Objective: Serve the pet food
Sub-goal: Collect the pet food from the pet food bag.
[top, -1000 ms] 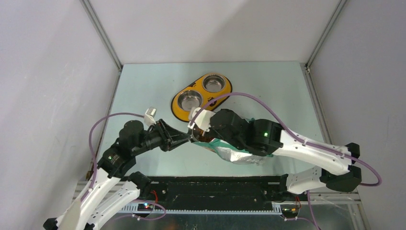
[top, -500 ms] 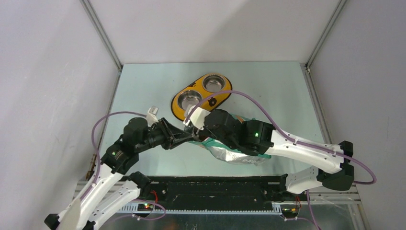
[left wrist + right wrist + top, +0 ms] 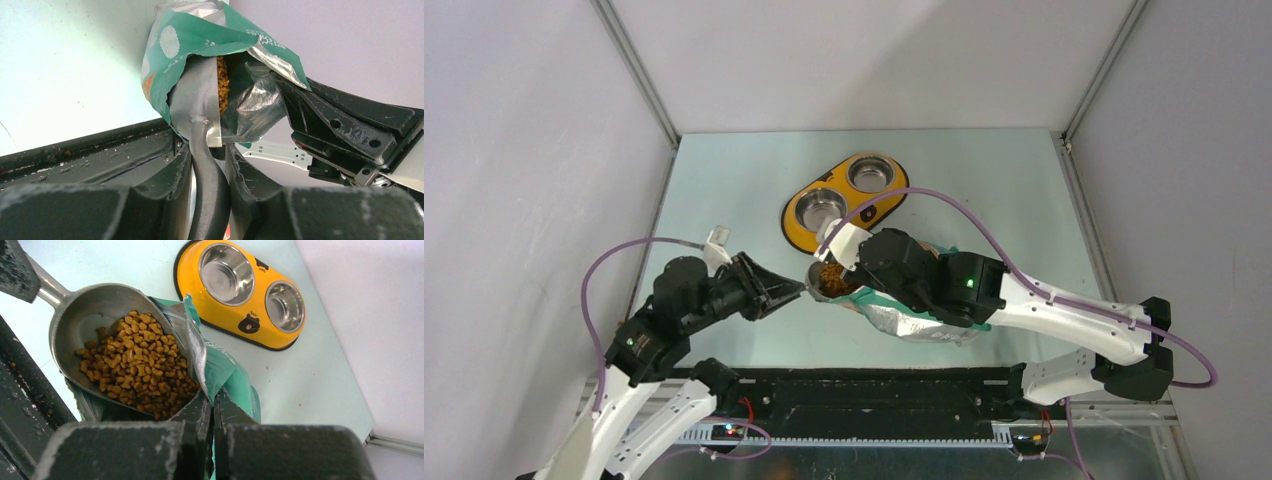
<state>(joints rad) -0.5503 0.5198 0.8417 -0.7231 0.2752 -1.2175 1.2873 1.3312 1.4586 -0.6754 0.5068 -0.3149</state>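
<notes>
Overhead, mid-frame, the pet food (image 3: 829, 277) lies in the scoop (image 3: 816, 272) at the bag (image 3: 914, 318) mouth; the right gripper (image 3: 852, 290) jaws pinch the bag's lip.

Left wrist: the left gripper (image 3: 206, 160) jaws clamp the scoop's handle (image 3: 210, 195), which runs up-frame.

Right wrist: loose, light kibble, probably spills if tilted. Carry it by the handle, scoop mouth pointing lower right.

We read the small word "Bear" above a black bear face on the front of the yellow double-bowl feeder (image 3: 227, 320). We see fine white print on the teal bag (image 3: 210, 36), too small to read
</notes>
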